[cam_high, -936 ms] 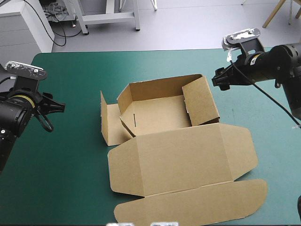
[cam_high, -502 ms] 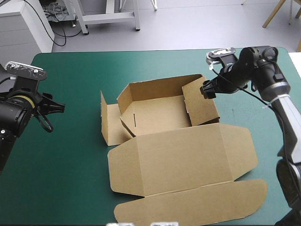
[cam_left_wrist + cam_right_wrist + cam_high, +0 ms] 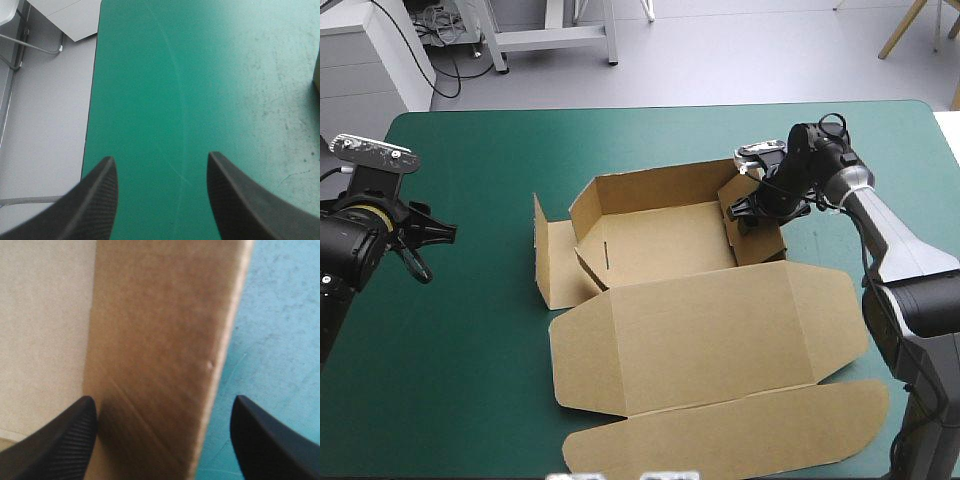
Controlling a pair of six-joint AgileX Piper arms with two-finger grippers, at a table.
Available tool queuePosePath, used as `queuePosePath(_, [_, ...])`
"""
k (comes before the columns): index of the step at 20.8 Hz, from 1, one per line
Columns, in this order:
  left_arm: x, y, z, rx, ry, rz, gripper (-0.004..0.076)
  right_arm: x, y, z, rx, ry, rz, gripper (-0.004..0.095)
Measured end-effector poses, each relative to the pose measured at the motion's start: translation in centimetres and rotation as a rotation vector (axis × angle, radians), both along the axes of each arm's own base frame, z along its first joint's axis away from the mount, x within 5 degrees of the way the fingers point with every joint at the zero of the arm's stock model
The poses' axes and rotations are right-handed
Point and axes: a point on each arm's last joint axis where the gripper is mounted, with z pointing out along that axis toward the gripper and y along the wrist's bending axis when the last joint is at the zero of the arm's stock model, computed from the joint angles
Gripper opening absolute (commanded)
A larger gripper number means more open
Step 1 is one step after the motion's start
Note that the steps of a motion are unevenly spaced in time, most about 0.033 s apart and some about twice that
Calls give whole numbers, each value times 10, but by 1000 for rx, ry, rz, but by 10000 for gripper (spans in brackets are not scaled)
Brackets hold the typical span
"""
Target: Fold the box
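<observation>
Two lid panels (image 3: 705, 335) of the box (image 3: 650, 250) are seen nearest, laid flat on the teal-green cover (image 3: 450, 380) toward the table's near edge, the outer panel rounded at its ends. Beyond them the tray (image 3: 665, 240) is found about the table's middle, its back wall raised. At the tray's left a side flap (image 3: 552, 262) is left spread outward, partly upright. The tray's right wall (image 3: 765, 240) (image 3: 160, 330) is straddled by the right gripper (image 3: 745, 208) (image 3: 164, 400), whose black fingers are held wide apart, one over the tray's floor, the other over the cover outside; whether the board is touched cannot be told. Well apart, near the table's left edge, the left gripper (image 3: 417, 245) (image 3: 160, 157) is held with its fingers spread above the cover, only teal-green seen between them.
</observation>
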Motion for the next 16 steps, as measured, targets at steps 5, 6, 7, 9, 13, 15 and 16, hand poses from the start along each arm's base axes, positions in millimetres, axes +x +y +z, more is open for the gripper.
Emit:
queuePosePath(5, [0, 0, 0, 0, 2, 1, 383, 1, 1, -2, 9, 2, -1, -13])
queuePosePath(6, [0, 0, 0, 0, 2, 1, 383, 1, 1, -2, 8, -2, -6, -15])
queuePosePath(7, [0, 0, 0, 0, 2, 1, 383, 2, 1, -2, 9, -3, -10, -19])
queuePosePath(9, [0, 0, 0, 0, 2, 1, 383, 2, 1, -2, 16, -1, -7, -19])
queuePosePath(13, [0, 1, 0, 8, 6, 4, 383, 1, 1, 5, 11, -24, -6, -19])
queuePosePath(15, [-1, 1, -1, 12, 16, 10, 383, -1, -3, 22, 12, -62, -6, -19])
queuePosePath(16, [-2, 2, -2, 21, 30, 8, 382, -3, -6, 35, 15, -87, -7, -19])
